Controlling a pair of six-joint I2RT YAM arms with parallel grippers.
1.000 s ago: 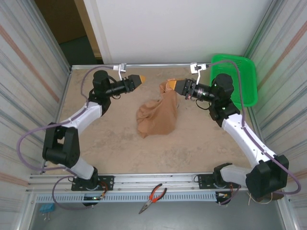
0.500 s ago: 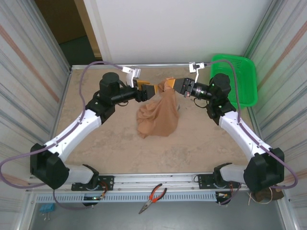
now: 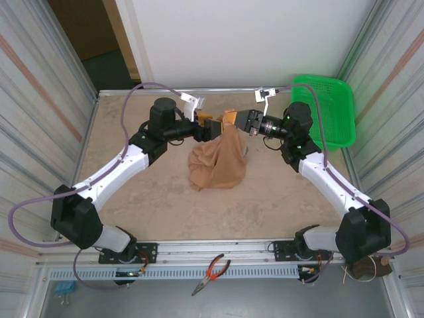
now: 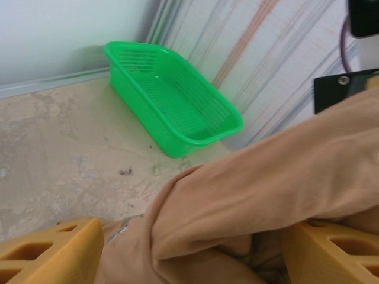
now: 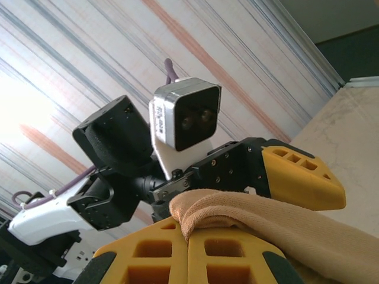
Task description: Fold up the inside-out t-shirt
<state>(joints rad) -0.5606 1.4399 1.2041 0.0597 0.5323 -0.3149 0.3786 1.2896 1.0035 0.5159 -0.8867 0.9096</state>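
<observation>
Both arms reach toward the far middle of the table (image 3: 146,199), elbows bent outward, so that their wrists nearly meet nose to nose. The right gripper (image 3: 235,119) has its yellow fingers pressed together on a top fold of the inside-out t-shirt (image 3: 218,162), holding that bunch off the surface while the rest of the tan cloth hangs down and pools in a crumpled heap on the table below. In the right wrist view the cloth drapes over those closed fingers (image 5: 189,254). The left gripper (image 3: 211,127) faces it just beside, jaws spread apart; in the left wrist view a thick roll of the shirt (image 4: 266,183) lies between its two fingers (image 4: 53,254), which do not clamp it. The tabletop is mottled beige, fenced by ribbed translucent panels with a white wall behind. A green basket (image 3: 331,99) sits in the far right corner, and red-handled pliers (image 3: 211,271) lie on the near rail. A second ago the left arm was already reaching in, its gripper a short way from the held bunch; it has since moved a little closer, and the right gripper has kept its hold, drifting slightly leftward.
</observation>
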